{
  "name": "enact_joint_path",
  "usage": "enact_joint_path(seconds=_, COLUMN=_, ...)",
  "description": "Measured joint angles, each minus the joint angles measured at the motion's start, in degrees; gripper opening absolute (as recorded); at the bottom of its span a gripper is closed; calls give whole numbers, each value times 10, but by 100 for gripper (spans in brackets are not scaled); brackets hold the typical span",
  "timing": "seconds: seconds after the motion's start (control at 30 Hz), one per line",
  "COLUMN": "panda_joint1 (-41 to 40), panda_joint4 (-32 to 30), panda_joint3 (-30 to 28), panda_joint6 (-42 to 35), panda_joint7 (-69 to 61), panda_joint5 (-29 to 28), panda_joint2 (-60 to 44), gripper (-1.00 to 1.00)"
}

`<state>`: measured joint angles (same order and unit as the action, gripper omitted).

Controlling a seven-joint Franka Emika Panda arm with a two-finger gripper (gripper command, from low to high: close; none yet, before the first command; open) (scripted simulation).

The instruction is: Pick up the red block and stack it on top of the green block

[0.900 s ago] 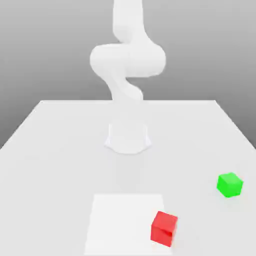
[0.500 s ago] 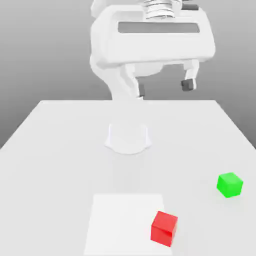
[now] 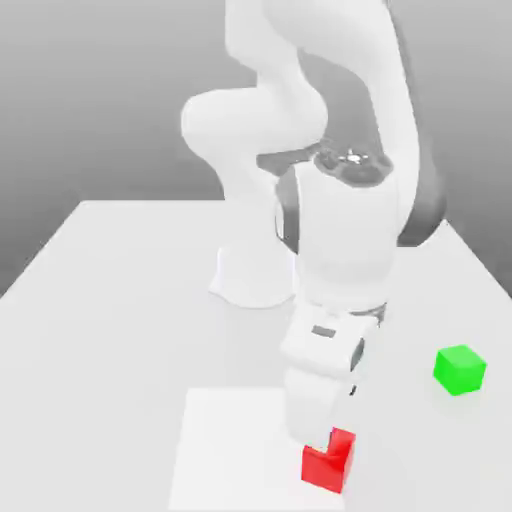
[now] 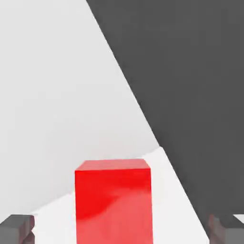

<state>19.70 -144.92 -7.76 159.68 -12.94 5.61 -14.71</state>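
The red block (image 3: 336, 464) sits on the white table near the front, at the corner of a paler square patch. My gripper (image 3: 322, 438) has come down right over it, and the hand covers the block's upper left part. In the hand view the red block (image 4: 114, 205) stands between my two dark fingertips (image 4: 16, 228), with a gap on each side, so the gripper (image 4: 121, 232) is open and holds nothing. The green block (image 3: 459, 369) rests on the table toward the exterior view's right, well apart from the red one.
The arm's round base (image 3: 255, 278) stands at the middle of the table (image 3: 110, 330). A paler square patch (image 3: 235, 445) lies on the tabletop at the front. The table's edge runs close to the right of the red block in the hand view.
The hand has swung down from high above the table to sit around the red block. Both blocks are where they were.
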Motion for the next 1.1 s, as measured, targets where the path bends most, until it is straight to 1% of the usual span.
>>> enact_joint_path(seconds=0.07, panda_joint1=-10, panda_joint4=6, panda_joint3=13, panda_joint6=34, panda_joint7=-12, panda_joint5=14, panda_joint2=-42, gripper=0)
enact_joint_path(seconds=0.1, panda_joint1=-14, panda_joint4=8, panda_joint3=18, panda_joint6=45, panda_joint7=-15, panda_joint5=19, panda_joint2=-54, gripper=-100)
enact_joint_path(seconds=0.33, panda_joint1=-13, panda_joint4=7, panda_joint3=17, panda_joint6=42, panda_joint7=-14, panda_joint5=17, panda_joint2=-53, gripper=-100)
enact_joint_path(seconds=0.5, panda_joint1=1, panda_joint4=-7, panda_joint3=-2, panda_joint6=-33, panda_joint7=11, panda_joint5=-18, panda_joint2=37, gripper=-100)
enact_joint_path(seconds=0.53, panda_joint1=10, panda_joint4=-13, panda_joint3=7, panda_joint6=-42, panda_joint7=13, panda_joint5=-21, panda_joint2=51, gripper=-100)
enact_joint_path(seconds=0.63, panda_joint1=56, panda_joint4=-35, panda_joint3=54, panda_joint6=-57, panda_joint7=11, panda_joint5=-24, panda_joint2=85, gripper=-100)
enact_joint_path(seconds=0.7, panda_joint1=109, panda_joint4=-50, panda_joint3=86, panda_joint6=-64, panda_joint7=10, panda_joint5=-27, panda_joint2=107, gripper=-100)
enact_joint_path(seconds=0.83, panda_joint1=209, panda_joint4=-81, panda_joint3=132, panda_joint6=-77, panda_joint7=13, panda_joint5=-40, panda_joint2=154, gripper=-100)
enact_joint_path(seconds=0.87, panda_joint1=233, panda_joint4=-87, panda_joint3=139, panda_joint6=-76, panda_joint7=15, panda_joint5=-45, panda_joint2=160, gripper=-100)
enact_joint_path(seconds=0.93, panda_joint1=273, panda_joint4=-91, panda_joint3=131, panda_joint6=-51, panda_joint7=21, panda_joint5=-55, panda_joint2=139, gripper=-100)
enact_joint_path(seconds=1.03, panda_joint1=258, panda_joint4=-90, panda_joint3=112, panda_joint6=5, panda_joint7=29, panda_joint5=-66, panda_joint2=83, gripper=-100)
enact_joint_path(seconds=1.07, panda_joint1=258, panda_joint4=-89, panda_joint3=109, panda_joint6=22, panda_joint7=32, panda_joint5=-70, panda_joint2=65, gripper=100)
enact_joint_path(seconds=1.1, panda_joint1=258, panda_joint4=-89, panda_joint3=109, panda_joint6=22, panda_joint7=32, panda_joint5=-70, panda_joint2=65, gripper=100)
